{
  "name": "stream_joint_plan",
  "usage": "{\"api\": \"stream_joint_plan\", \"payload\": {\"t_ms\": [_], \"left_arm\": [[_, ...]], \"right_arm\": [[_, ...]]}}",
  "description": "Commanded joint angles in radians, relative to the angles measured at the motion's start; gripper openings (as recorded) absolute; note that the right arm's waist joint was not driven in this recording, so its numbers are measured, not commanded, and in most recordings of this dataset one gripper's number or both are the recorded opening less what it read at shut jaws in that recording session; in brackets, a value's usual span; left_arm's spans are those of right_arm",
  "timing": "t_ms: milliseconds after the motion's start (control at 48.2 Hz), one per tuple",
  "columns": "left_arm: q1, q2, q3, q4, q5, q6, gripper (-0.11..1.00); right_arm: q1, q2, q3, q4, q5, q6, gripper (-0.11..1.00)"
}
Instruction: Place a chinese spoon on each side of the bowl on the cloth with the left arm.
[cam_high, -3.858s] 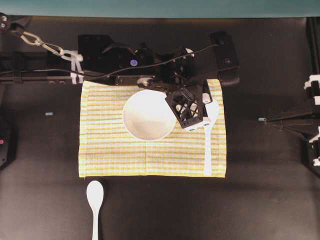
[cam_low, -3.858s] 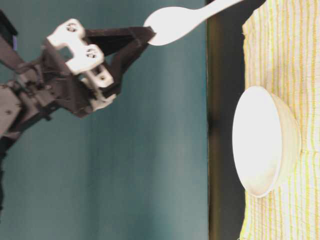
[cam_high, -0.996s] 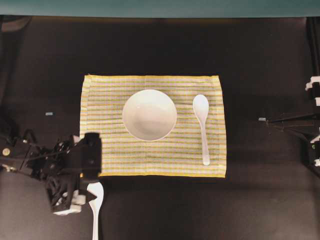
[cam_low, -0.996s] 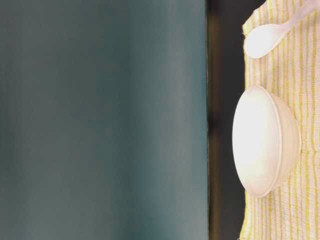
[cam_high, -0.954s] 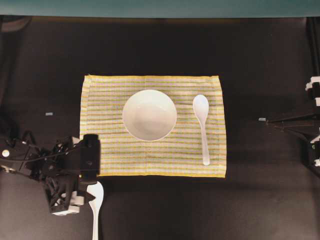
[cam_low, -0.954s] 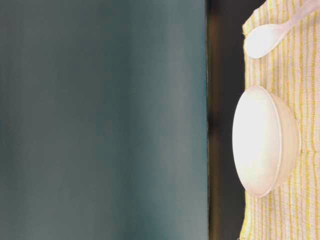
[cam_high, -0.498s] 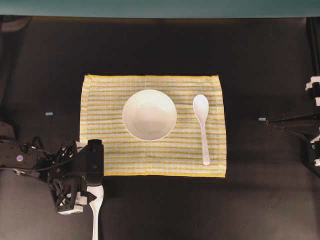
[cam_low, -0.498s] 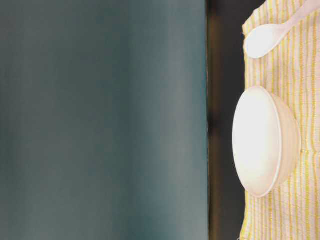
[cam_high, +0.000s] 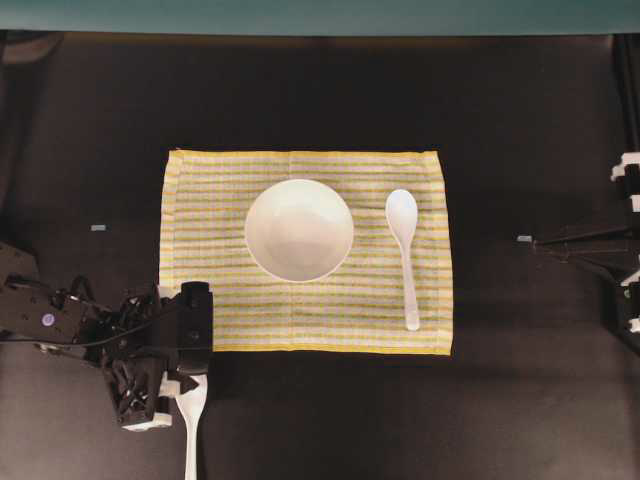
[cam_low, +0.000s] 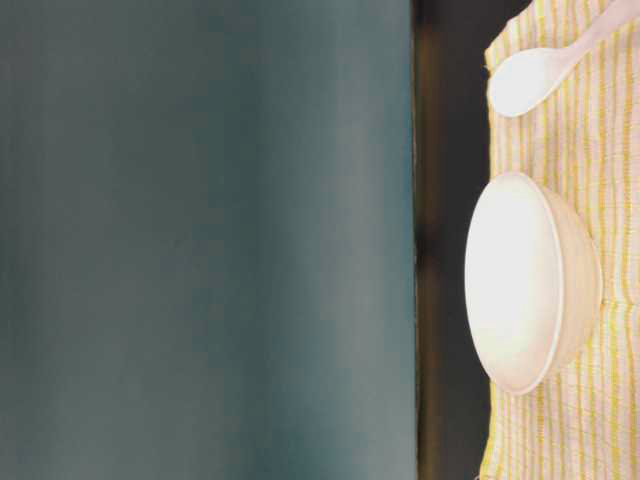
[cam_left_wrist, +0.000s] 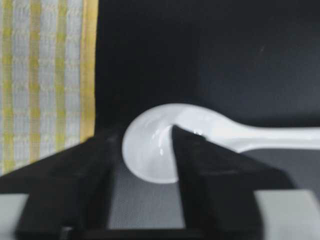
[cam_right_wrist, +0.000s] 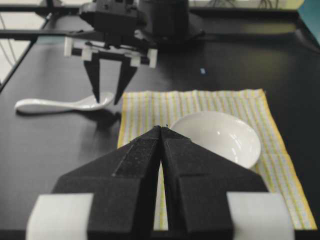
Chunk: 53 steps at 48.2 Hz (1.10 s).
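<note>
Bowl: I see the bowl (cam_high: 299, 229) sitting near the middle of the cloth (cam_high: 210, 310), upright and with nothing in it.
Placed spoon: one white spoon (cam_high: 405, 250) lies on the cloth just beside the bowl, on the overhead view's right, scoop toward the far edge, handle toward the near edge. I count that side as done.
Second spoon: the other spoon (cam_high: 192, 420) lies on the bare black table (cam_high: 320, 420), just off the cloth's near-left corner, handle pointing away from the cloth. It is not yet on the cloth.
Left gripper: my left gripper (cam_left_wrist: 145, 160) is down over that spoon's scoop; in the wrist view one finger sits inside the scoop and the other outside its rim, so the jaws straddle the scoop's wall. I cannot tell whether they pinch it or merely bracket it.
Right gripper: the right gripper (cam_right_wrist: 161, 131) hangs well clear of the work, fingers pressed together with nothing between them.
Progress: about halfway, by my judgement.
Left to do: secure the scoop, lift, carry it to the bare stripes on the bowl's other side, and release.
</note>
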Motion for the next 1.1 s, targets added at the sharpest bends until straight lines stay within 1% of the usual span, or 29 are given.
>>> {"api": "stream_joint_plan", "payload": {"t_ms": [0,83,124,207,270,332,394,456,539,602,685,767,788,892,975,1079], "left_arm": [[0.002,-0.008,-0.025,0.003,-0.006,0.003,0.33],[0.002,-0.02,-0.032,0.005,-0.006,0.005,0.15],[0.002,-0.026,-0.037,0.005,-0.002,0.005,0.09],[0.003,-0.046,-0.049,0.003,0.015,0.005,0.08],[0.006,-0.067,-0.072,0.005,0.06,0.005,0.08],[0.012,-0.107,-0.115,0.003,0.16,0.017,0.08],[0.023,-0.149,-0.155,0.005,0.27,0.048,0.07],[0.04,-0.192,-0.196,0.005,0.377,0.104,0.07],[0.069,-0.242,-0.252,0.005,0.497,0.198,0.07],[0.103,-0.272,-0.293,0.005,0.571,0.267,0.07],[0.156,-0.295,-0.33,0.005,0.624,0.344,0.07],[0.216,-0.301,-0.348,0.005,0.647,0.419,0.07],[0.239,-0.301,-0.35,0.005,0.653,0.453,0.07],[0.304,-0.298,-0.348,0.005,0.655,0.569,0.07],[0.347,-0.298,-0.353,0.005,0.646,0.624,0.07],[0.397,-0.293,-0.345,0.005,0.595,0.653,0.07]], "right_arm": [[0.0,0.005,-0.006,0.002,-0.006,0.005,-0.01],[0.0,0.005,-0.006,0.002,-0.005,0.005,-0.01],[0.0,0.005,-0.006,0.002,-0.005,0.005,-0.01],[0.0,0.005,-0.006,0.002,-0.005,0.005,-0.01],[0.002,0.005,-0.006,0.002,-0.005,0.005,-0.01],[0.0,0.005,-0.006,0.002,-0.006,0.005,-0.01],[0.0,0.005,-0.006,0.002,-0.009,0.005,-0.01],[0.0,0.005,-0.006,0.0,-0.008,0.005,-0.01],[0.0,0.005,-0.006,0.002,-0.009,0.005,-0.01],[0.0,0.005,-0.006,0.002,-0.009,0.005,-0.01],[0.0,0.005,-0.006,0.002,-0.009,0.005,-0.01],[0.0,0.005,-0.006,0.002,-0.009,0.005,-0.01],[0.0,0.005,-0.006,0.002,-0.009,0.005,-0.01],[0.0,0.005,-0.006,0.002,-0.008,0.005,-0.01],[0.0,0.005,-0.006,0.002,-0.006,0.005,-0.01],[0.0,0.005,-0.006,0.003,-0.005,0.005,-0.01]]}}
